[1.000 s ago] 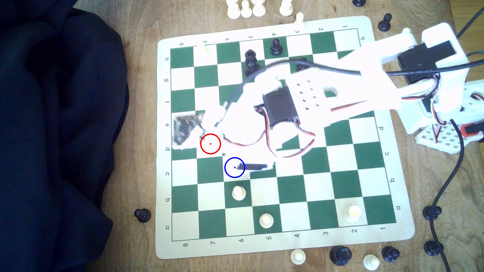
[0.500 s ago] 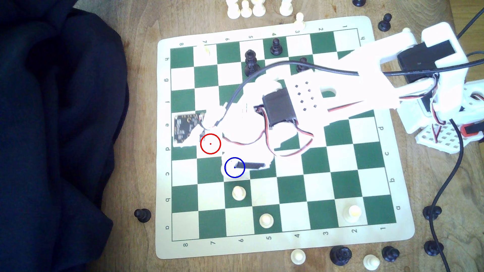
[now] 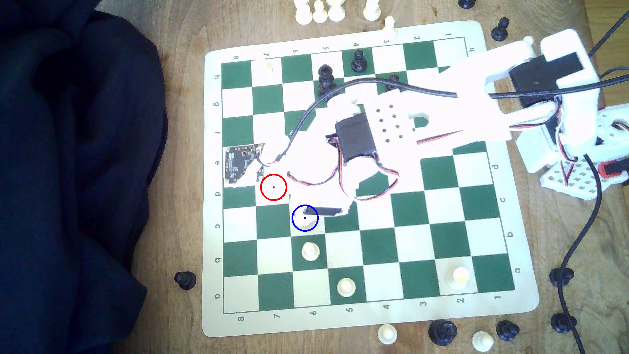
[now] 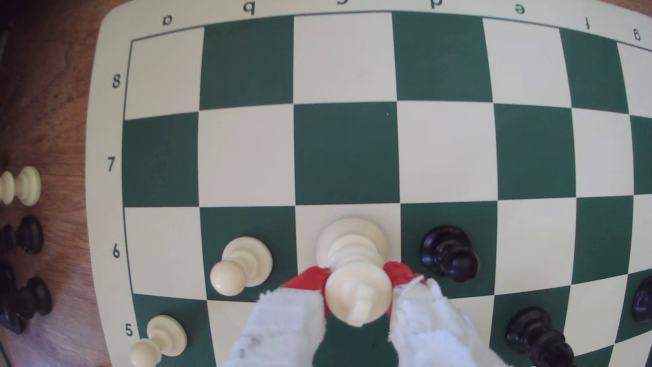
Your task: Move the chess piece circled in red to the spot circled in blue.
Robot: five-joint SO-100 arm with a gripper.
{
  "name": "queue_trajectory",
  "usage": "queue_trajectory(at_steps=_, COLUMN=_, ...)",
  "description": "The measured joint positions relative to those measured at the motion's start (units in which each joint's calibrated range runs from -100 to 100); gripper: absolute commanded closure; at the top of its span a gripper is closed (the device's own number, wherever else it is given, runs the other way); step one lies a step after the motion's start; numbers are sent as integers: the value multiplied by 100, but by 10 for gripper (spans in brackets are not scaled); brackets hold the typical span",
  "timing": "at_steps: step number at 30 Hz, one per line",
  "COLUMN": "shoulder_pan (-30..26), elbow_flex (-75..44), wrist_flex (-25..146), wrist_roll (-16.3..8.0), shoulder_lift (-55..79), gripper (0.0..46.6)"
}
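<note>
A: Wrist view, left to right: a cream pawn on the green square beside, then the chess piece circled in red standing on a cream square, the gripper clenched on its upper stem with red-tipped fingers either side, then a black pawn just beside

B: Is that square the goal?

A: I judge yes. In the exterior view the gripper end sits over the spot circled in blue, though glare hides the piece there

B: What's left?

A: Letting go and lifting away, I'd say. The two neighbouring pawns crowd the fingers, so opening wide or swinging sideways could topple them
</note>
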Motion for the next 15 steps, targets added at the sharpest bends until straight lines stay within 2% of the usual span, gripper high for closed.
queue_trajectory(at_steps=8, shoulder_pan=-22, elbow_flex=0, wrist_flex=0, wrist_roll=0, shoulder_lift=84, gripper=452)
queue_trajectory(at_steps=9, shoulder_pan=-22, elbow_flex=0, wrist_flex=0, wrist_roll=0, shoulder_lift=84, gripper=365)
queue_trajectory(at_steps=10, shoulder_pan=-22, elbow_flex=0, wrist_flex=0, wrist_roll=0, shoulder_lift=84, gripper=327)
queue_trajectory(at_steps=12, shoulder_pan=-22, elbow_flex=0, wrist_flex=0, wrist_roll=0, shoulder_lift=84, gripper=282)
queue_trajectory(at_steps=15, shoulder_pan=-22, elbow_flex=0, wrist_flex=0, wrist_roll=0, shoulder_lift=84, gripper=268)
